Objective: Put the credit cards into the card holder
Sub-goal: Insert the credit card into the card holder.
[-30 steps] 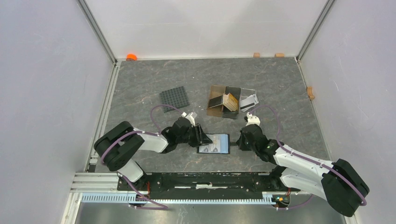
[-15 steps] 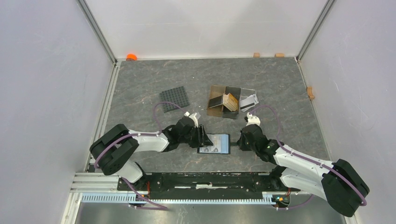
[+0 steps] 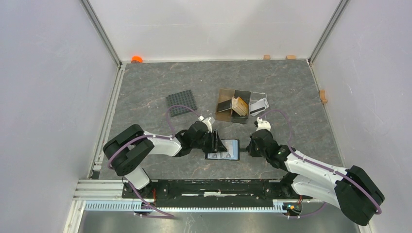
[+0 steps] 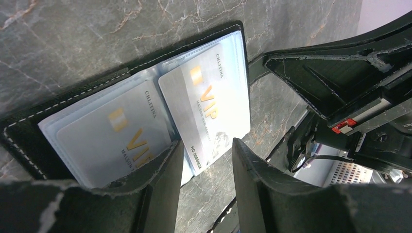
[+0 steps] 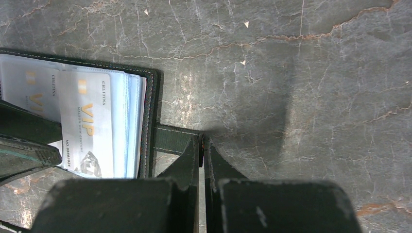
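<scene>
The card holder (image 3: 235, 144) lies open and flat on the table between the two arms, pale blue-grey inside. Two whitish credit cards with gold VIP print rest in it, one (image 4: 109, 141) tucked in the left pocket, the other (image 4: 206, 94) on the right half. My left gripper (image 4: 206, 155) hovers open over the holder's near edge, and the right card's corner shows between its jaws, unclamped. My right gripper (image 5: 202, 145) is shut on the holder's strap tab (image 5: 172, 138). More white credit cards (image 3: 239, 104) lie in the clear tray.
A brown translucent compartment box (image 3: 224, 109) and a clear plastic tray (image 3: 259, 103) sit behind the holder. A black gridded mat (image 3: 181, 102) lies to the back left. An orange piece (image 3: 137, 59) and small wooden blocks (image 3: 266, 57) line the walls.
My left gripper has slid right, from beside the holder's left edge to over its left half, with its jaws a little wider. The right gripper and the holder have not moved.
</scene>
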You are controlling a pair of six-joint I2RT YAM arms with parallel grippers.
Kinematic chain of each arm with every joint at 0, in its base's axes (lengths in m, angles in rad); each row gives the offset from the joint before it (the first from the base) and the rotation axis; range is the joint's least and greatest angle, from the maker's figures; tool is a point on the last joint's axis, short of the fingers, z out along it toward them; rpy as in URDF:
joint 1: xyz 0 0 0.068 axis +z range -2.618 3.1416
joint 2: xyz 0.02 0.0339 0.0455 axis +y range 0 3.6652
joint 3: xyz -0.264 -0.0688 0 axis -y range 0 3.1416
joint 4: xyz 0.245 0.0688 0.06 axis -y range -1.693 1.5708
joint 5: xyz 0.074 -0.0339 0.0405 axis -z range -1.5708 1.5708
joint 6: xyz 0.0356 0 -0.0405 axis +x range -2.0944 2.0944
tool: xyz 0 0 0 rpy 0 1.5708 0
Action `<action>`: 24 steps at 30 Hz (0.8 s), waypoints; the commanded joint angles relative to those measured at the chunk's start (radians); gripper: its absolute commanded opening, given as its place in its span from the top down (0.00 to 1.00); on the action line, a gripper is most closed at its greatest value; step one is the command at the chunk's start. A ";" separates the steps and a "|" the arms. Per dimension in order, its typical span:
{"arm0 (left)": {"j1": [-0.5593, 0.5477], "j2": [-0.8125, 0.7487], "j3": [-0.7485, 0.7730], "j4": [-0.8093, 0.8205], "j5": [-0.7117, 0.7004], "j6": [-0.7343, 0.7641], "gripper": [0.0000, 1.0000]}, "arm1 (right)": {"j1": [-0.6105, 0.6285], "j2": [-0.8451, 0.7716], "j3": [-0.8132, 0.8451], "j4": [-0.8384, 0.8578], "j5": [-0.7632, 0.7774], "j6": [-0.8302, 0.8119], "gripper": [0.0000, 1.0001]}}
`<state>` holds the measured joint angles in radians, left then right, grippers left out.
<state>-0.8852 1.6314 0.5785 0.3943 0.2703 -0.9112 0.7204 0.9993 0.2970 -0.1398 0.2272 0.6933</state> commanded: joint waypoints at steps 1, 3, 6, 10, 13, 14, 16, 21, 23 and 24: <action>-0.022 0.032 0.031 -0.042 -0.035 0.037 0.51 | 0.008 -0.004 0.014 0.007 0.023 0.003 1.00; -0.033 0.035 0.044 -0.042 -0.041 0.044 0.51 | 0.009 -0.007 0.012 0.009 0.023 0.003 1.00; -0.045 0.044 0.062 -0.042 -0.046 0.051 0.51 | 0.010 -0.006 0.012 0.011 0.024 0.004 1.00; -0.058 0.055 0.082 -0.042 -0.053 0.059 0.52 | 0.014 -0.005 0.014 0.011 0.023 0.003 1.00; -0.065 0.056 0.092 -0.044 -0.066 0.066 0.53 | 0.016 -0.005 0.016 0.009 0.024 0.003 1.00; -0.067 0.053 0.094 -0.043 -0.073 0.069 0.53 | 0.016 -0.005 0.015 0.008 0.026 0.004 1.00; -0.071 0.046 0.097 -0.053 -0.090 0.081 0.53 | 0.017 -0.004 0.015 0.006 0.030 0.003 1.00; -0.080 0.043 0.106 -0.056 -0.102 0.123 0.55 | 0.019 -0.002 0.013 0.006 0.029 0.004 1.00; -0.084 0.043 0.112 -0.056 -0.105 0.144 0.56 | 0.019 -0.001 0.013 0.008 0.029 0.005 1.00; -0.086 0.044 0.115 -0.056 -0.106 0.155 0.56 | 0.019 -0.001 0.013 0.008 0.030 0.004 1.00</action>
<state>-0.9554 1.6741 0.6598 0.3458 0.2058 -0.8463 0.7315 0.9997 0.2970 -0.1432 0.2459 0.6926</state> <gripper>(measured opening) 0.451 0.018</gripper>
